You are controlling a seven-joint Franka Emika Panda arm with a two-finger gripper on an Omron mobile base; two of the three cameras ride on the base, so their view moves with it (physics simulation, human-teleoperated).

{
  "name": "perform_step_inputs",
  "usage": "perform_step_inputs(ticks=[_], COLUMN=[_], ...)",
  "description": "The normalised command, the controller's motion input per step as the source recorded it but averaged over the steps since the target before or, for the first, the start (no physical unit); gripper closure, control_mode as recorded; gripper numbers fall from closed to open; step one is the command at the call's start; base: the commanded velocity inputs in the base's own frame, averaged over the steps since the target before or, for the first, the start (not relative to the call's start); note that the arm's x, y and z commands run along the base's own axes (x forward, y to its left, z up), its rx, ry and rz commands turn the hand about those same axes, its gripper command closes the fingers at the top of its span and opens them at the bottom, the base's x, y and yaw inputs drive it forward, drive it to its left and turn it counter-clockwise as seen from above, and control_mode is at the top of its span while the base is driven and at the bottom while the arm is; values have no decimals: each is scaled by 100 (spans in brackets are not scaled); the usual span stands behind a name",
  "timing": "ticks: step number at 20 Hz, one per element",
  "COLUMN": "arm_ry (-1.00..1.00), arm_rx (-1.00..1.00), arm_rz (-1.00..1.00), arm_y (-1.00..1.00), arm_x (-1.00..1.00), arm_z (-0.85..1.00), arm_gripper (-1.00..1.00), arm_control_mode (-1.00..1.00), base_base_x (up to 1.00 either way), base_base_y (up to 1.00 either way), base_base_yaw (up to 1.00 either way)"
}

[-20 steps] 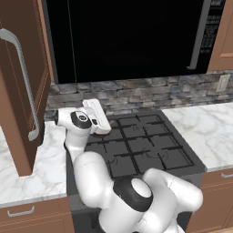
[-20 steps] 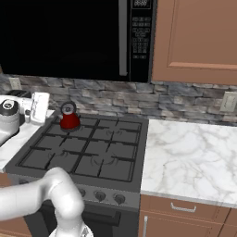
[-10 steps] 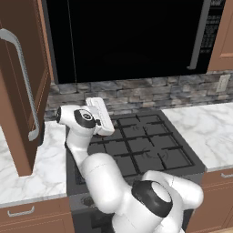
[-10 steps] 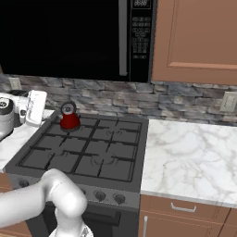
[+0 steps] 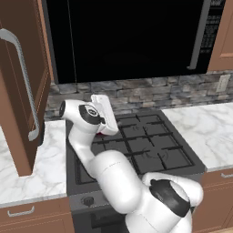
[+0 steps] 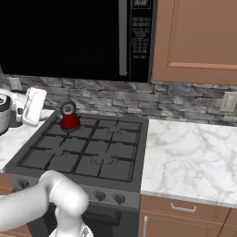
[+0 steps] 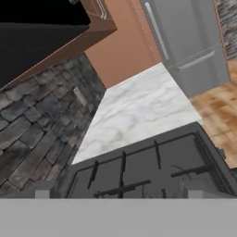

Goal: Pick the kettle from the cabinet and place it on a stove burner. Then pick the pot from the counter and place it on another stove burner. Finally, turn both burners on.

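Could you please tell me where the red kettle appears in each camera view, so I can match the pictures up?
Left base view: the kettle is a sliver of red left of centre, mostly hidden behind the white hand.
Right base view: upper left, standing on the back-left burner, in front of the stone backsplash.
Hand view: not in it.
Shared landmark: the dark cooktop with black grates, seen in all three.
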Motion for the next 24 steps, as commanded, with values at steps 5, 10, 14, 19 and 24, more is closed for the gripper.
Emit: perform_step_inputs(ticks=[5,10,14,19,24], arm_ry=[-2,-6,-9,-8,-7], arm_rx=[8,8,8,9,8], arm_rz=[-1,-1,0,0,0], arm_y=[-15,-16,-15,-14,-11], arm_x=[-40,-43,-45,-44,-42], arm_z=[11,10,11,13,9], arm_gripper=[-100,-100,-100,-100,-100], arm_control_mode=[-100,-100,-100,-100,-100], base_base_x=[0,0,0,0,0], base_base_y=[0,0,0,0,0], base_base_yaw=[0,0,0,0,0])
